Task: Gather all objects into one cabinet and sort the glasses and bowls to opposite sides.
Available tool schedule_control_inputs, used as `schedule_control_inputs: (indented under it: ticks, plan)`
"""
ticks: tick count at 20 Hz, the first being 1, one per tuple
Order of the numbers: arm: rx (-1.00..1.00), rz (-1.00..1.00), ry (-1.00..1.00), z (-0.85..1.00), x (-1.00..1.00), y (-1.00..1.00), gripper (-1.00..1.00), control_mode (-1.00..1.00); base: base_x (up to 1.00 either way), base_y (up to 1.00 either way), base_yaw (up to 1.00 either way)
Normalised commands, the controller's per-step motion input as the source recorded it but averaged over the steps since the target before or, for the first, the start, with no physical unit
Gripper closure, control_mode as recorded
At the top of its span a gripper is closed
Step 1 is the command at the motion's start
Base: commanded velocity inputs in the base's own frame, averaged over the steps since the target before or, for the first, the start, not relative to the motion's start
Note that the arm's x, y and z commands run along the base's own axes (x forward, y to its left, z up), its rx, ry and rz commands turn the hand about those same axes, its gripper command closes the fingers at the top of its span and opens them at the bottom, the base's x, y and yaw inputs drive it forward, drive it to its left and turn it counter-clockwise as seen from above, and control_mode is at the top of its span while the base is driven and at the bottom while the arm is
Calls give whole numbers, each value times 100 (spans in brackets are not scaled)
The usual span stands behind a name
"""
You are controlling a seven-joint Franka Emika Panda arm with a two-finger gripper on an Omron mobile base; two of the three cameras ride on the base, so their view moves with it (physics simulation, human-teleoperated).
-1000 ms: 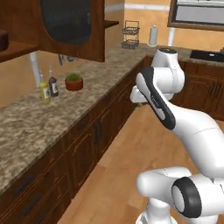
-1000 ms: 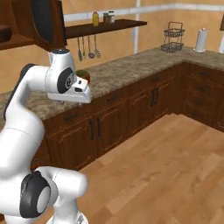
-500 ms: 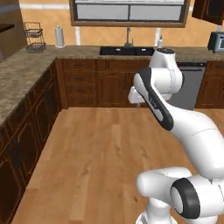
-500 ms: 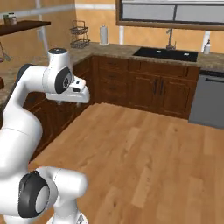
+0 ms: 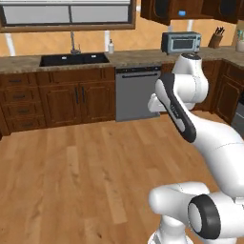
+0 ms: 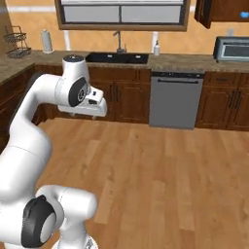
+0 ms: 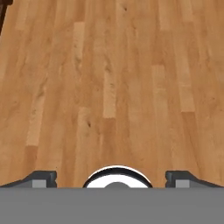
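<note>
Far wall: sink (image 5: 74, 59) set in the counter (image 5: 128, 57), faucet (image 5: 73, 43) behind it, window (image 5: 66, 13) above. Soap bottle (image 5: 111, 46) just right of the sink. Dishwasher (image 5: 136, 93) under the counter, right of the sink. Toaster oven (image 5: 181, 42) on the counter further right, knife block (image 5: 217, 37) beyond it. Wall cabinet (image 5: 190, 9) above the toaster oven. Far left: paper towel roll (image 6: 46, 41) and wire rack (image 6: 16, 44) on the counter. Wood floor (image 7: 113, 78) near.

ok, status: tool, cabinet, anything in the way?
Tool open, empty, over bare wood floor. Wall cabinet up right, blue vessel inside. Nothing in the way.
</note>
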Motion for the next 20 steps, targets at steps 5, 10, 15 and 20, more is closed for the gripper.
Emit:
schedule_control_inputs:
  ticks: [5,10,15,20]
  plan:
    - [0,0,0,0,0,0,-100,100,100,-11,0]
    - [0,0,0,0,0,0,-100,100,100,-26,0]
    - [0,0,0,0,0,0,-100,100,96,-86,4]
    - [0,0,0,0,0,0,-100,100,74,-100,7]
